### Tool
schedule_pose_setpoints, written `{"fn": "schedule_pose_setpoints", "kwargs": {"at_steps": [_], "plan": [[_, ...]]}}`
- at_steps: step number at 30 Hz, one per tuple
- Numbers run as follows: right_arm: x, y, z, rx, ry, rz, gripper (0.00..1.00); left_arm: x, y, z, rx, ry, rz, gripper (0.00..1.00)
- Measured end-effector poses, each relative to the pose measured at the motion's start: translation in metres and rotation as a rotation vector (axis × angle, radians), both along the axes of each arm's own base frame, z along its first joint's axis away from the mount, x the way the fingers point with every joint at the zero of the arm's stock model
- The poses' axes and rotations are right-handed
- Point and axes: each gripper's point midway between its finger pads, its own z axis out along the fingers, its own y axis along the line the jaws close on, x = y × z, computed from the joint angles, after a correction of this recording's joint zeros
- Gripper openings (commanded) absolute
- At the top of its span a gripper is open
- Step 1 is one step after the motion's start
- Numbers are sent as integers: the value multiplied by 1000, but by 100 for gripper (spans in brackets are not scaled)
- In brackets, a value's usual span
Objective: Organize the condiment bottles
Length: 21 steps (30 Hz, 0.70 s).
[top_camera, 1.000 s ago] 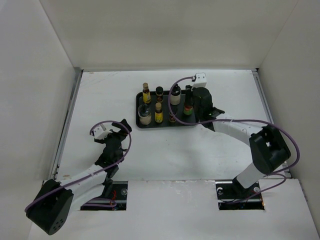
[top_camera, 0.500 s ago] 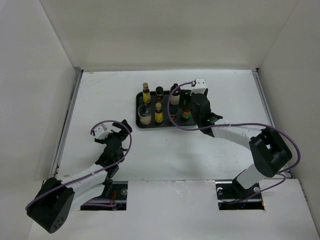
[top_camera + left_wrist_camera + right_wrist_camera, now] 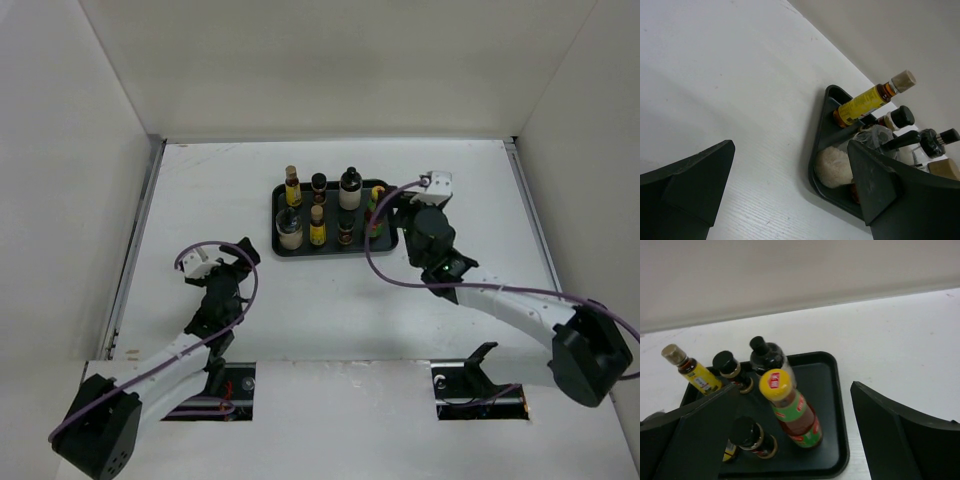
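Nearest the bases, the left gripper (image 3: 791,146) hangs with its jaws spread wide and nothing between them, low over the white table (image 3: 200,200) and well apart from the tray (image 3: 283,250), so it poses little threat where it is. The right gripper (image 3: 795,386) is the one to watch. Its jaws also stand fully apart and hold nothing, at the tray's right end, and its wrist view frames the tall red bottle (image 3: 799,422) between the two fingers. That bottle is slender, with a green neck and a yellow cap (it looks like the tallest of the group). A sideways brush from a finger would likely tip it into the small dark-capped jar (image 3: 752,437) beside it, and in such close company one fall could topple several. All seven condiment bottles (image 3: 350,190) stand upright inside the tray, in two rows. In the front row the shaker (image 3: 289,232) is wide and squat, clear-walled with pale contents, and looks stable. The amber bottle (image 3: 317,228) next to it is narrow and yellow-labelled. The bottle walls look smooth and glossy, so a pinch placed high might slip. The tray is matte black, with rounded corners and a low rim that would stop a slide but not a fall. Farthest back stands a taller amber bottle (image 3: 292,186) beside two dark-capped ones.
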Motion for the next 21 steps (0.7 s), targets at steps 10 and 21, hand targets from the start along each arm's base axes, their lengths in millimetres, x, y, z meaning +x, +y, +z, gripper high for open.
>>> {"fn": "schedule_pose_setpoints", "kwargs": {"at_steps": [10,21], "plan": [[-50,-81,-42,181,3,-224,100,6,13,-9,34,76,44,100],[-51,-148,-132,359,194,-403,100,8,15,0,59,132,50,100]]}}
